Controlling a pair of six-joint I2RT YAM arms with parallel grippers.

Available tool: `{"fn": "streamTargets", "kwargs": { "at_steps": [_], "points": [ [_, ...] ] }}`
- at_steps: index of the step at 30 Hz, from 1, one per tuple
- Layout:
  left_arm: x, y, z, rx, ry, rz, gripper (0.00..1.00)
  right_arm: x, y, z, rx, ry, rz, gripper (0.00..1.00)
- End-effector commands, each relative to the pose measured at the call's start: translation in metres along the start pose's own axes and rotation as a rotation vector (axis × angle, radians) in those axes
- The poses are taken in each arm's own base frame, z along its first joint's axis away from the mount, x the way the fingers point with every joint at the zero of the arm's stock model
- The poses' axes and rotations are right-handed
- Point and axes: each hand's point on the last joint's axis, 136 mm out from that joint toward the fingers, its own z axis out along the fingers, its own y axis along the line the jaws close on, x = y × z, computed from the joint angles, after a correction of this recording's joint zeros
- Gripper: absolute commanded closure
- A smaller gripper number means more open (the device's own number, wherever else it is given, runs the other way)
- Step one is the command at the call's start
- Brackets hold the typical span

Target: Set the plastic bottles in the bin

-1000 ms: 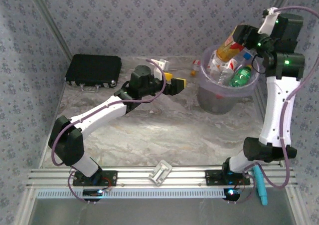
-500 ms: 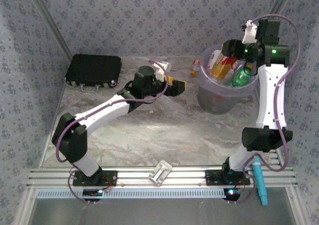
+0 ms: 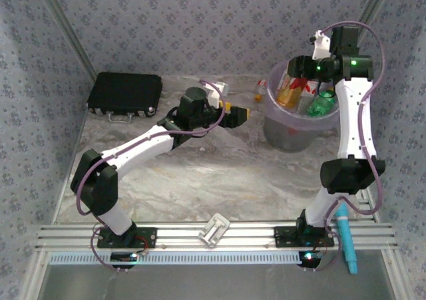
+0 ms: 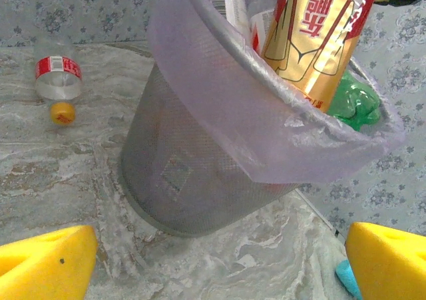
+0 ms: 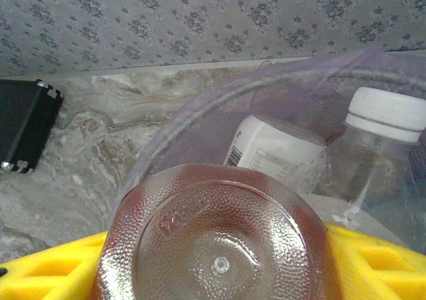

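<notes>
One bin (image 3: 293,137), one black case (image 3: 125,94), one bottle (image 3: 260,91) outside, at least four inside.

Large red Chinese characters, not surely legible, are printed on the gold label of the orange bottle (image 4: 313,40). Raised letters moulded into its base cannot be read. A barcode is carried by the white-labelled bottle (image 5: 273,153). Unreadably small white print is borne by the red band of the clear bottle (image 4: 58,74).

White shells and black joints are making up the left arm (image 3: 143,144) and right arm (image 3: 351,120). Purple cables (image 3: 381,57) are looping along both. Green lights (image 3: 353,63) are glowing near the right wrist. The fingers (image 4: 46,257) are showing bright yellow.
</notes>
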Motion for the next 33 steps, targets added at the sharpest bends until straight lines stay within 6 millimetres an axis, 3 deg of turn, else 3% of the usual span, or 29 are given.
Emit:
{"fn": "streamTargets", "kwargs": {
  "at_steps": [1,9,14,20,24,27,33],
  "points": [
    [-0.014,-0.009,0.002,0.037,-0.020,0.000,0.04,0.054,-0.012,0.039,0.036,0.233,0.024,0.43],
    [-0.014,-0.007,0.006,0.039,-0.014,-0.005,0.04,0.061,-0.013,0.061,0.062,0.264,0.013,0.41],
    [-0.014,-0.007,0.008,0.042,-0.011,-0.007,0.04,0.033,-0.002,0.037,0.049,0.183,0.001,0.16],
    [-0.014,-0.007,0.009,0.047,-0.011,-0.014,0.04,-0.004,0.009,-0.008,0.081,0.061,-0.039,0.08],
    [-0.016,-0.008,0.009,0.049,-0.014,-0.012,0.04,-0.018,0.013,-0.036,0.094,-0.018,-0.050,0.07],
    [-0.016,-0.005,0.012,0.039,-0.017,-0.012,0.04,-0.021,0.015,-0.044,0.094,-0.041,-0.049,0.09],
    [-0.019,0.012,0.022,-0.013,-0.011,-0.029,0.04,-0.008,0.015,-0.019,0.072,0.003,-0.029,0.30]
  ]
}}
